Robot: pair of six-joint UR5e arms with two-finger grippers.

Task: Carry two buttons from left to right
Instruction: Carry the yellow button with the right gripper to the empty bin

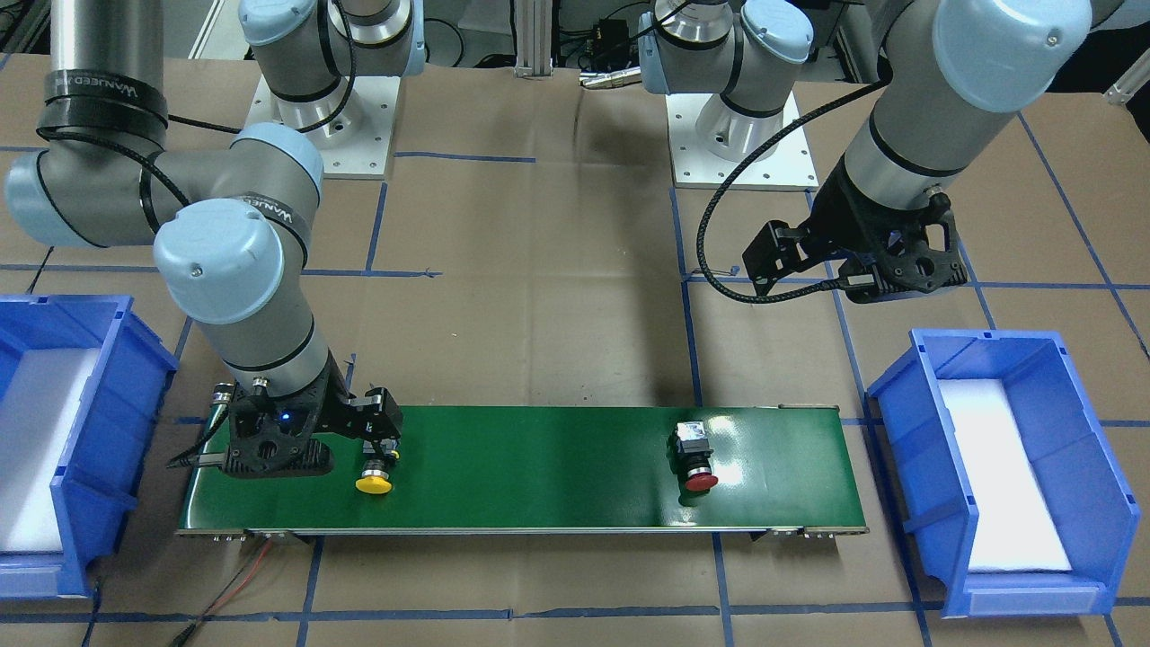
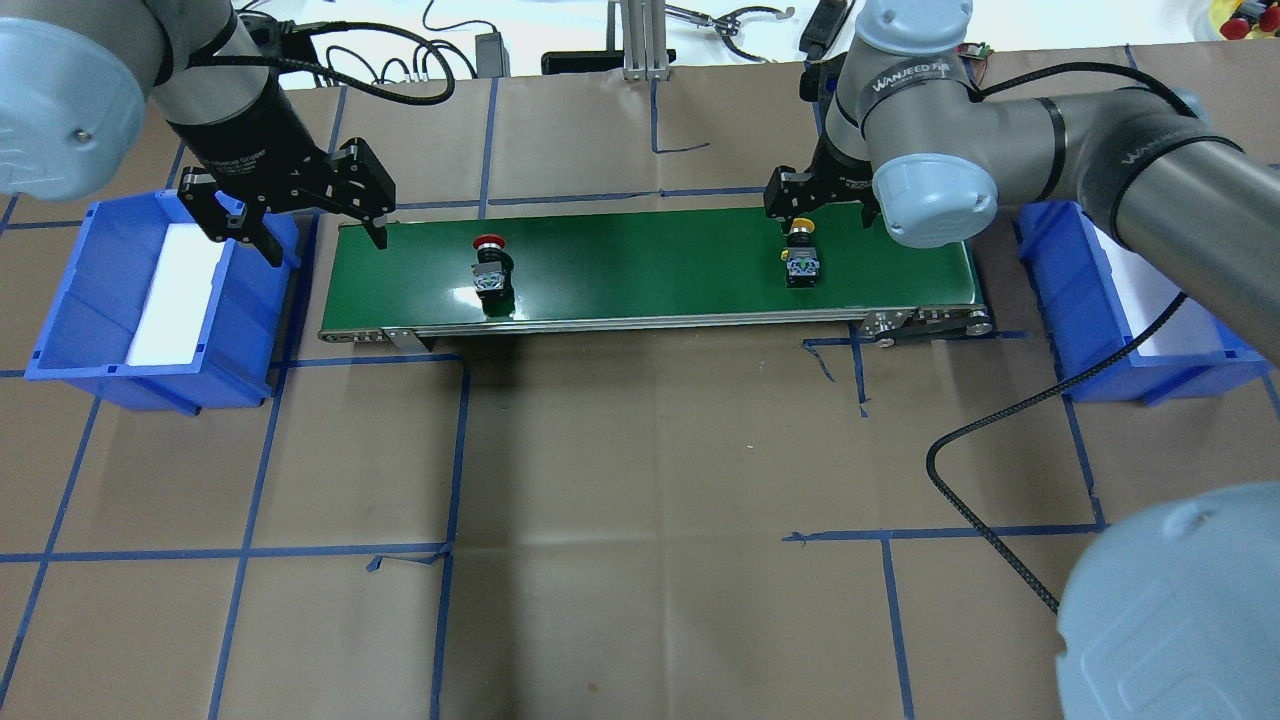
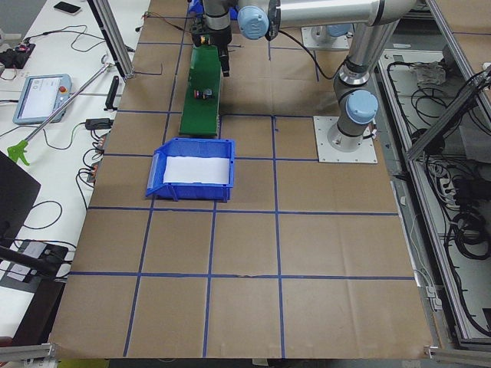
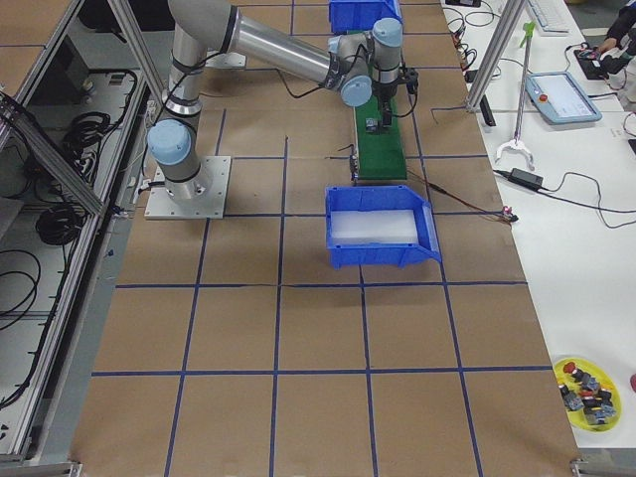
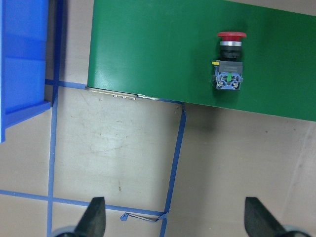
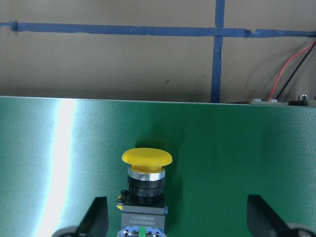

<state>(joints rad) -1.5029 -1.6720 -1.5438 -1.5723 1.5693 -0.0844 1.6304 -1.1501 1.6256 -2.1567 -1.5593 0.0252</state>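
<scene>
We note the right gripper (image 6: 178, 217), jaws spread, straddling the yellow button (image 6: 146, 170), which lies crosswise on the belt's (image 2: 650, 260) right end; the red button (image 2: 489, 268) lies leftward, nearer the left gripper (image 5: 173, 217), likewise spread.

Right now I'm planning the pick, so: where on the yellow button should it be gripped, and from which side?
Probably the black body of the yellow button, between cap and block, from straight above. It lies on its side on the green belt, and the open right hand sits over it, so its fingers can close across the cylinder.
</scene>
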